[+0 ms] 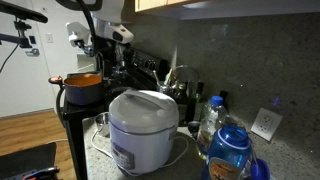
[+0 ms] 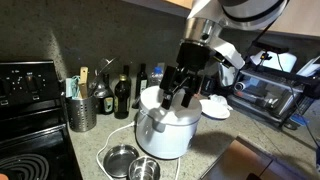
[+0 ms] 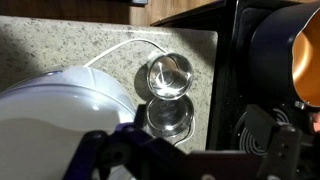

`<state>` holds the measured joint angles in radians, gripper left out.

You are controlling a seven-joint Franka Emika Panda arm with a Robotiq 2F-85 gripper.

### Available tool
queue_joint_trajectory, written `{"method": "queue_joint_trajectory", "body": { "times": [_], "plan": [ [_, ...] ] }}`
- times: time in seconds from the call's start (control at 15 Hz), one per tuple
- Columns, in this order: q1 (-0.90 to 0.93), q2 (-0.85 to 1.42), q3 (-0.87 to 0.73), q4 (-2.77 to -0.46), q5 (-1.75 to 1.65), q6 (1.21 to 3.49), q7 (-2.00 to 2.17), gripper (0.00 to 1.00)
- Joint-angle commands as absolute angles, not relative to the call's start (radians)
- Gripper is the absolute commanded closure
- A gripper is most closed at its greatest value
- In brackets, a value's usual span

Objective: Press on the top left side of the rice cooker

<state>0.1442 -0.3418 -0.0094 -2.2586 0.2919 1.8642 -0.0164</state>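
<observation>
The rice cooker [image 2: 165, 132] is white and rounded with a glossy domed lid, and stands on the speckled counter. It shows in both exterior views [image 1: 143, 128], and its lid fills the lower left of the wrist view [image 3: 55, 105]. My gripper [image 2: 178, 100] hangs off to the stove side of the cooker, with its dark fingers spread and nothing between them. In the wrist view the gripper [image 3: 190, 152] is a dark blurred shape along the bottom edge. No fingertip touches the lid.
Two small metal cups [image 3: 168, 75] [image 3: 168, 116] and the white cord [image 3: 120, 50] lie beside the cooker. A dark pot with an orange inside [image 1: 82, 86] sits on the black stove [image 2: 30, 110]. Bottles [image 2: 120, 95], a utensil holder [image 2: 80, 110], a dish rack [image 2: 270, 95] and a blue-capped bottle [image 1: 230, 145] stand around.
</observation>
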Motion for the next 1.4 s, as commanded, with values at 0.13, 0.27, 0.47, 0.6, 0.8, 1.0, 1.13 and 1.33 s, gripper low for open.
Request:
{"method": "queue_joint_trajectory", "body": {
  "times": [0.13, 0.27, 0.47, 0.6, 0.8, 1.0, 1.13, 1.33],
  "plan": [
    [0.121, -0.341, 0.011, -2.256, 0.298, 1.860, -0.022, 0.00],
    [0.121, -0.338, 0.011, -2.251, 0.297, 1.859, -0.026, 0.00],
    [0.116, -0.316, 0.025, -2.213, 0.263, 1.854, -0.013, 0.00],
    [0.111, -0.290, 0.032, -2.175, 0.232, 1.845, -0.011, 0.00],
    [0.106, -0.254, 0.042, -2.132, 0.177, 1.839, -0.009, 0.00],
    [0.103, -0.218, 0.045, -2.096, 0.125, 1.835, -0.010, 0.00],
    [0.103, -0.197, 0.045, -2.076, 0.103, 1.836, -0.012, 0.00],
    [0.102, -0.176, 0.046, -2.054, 0.073, 1.844, -0.010, 0.00]
  ]
}}
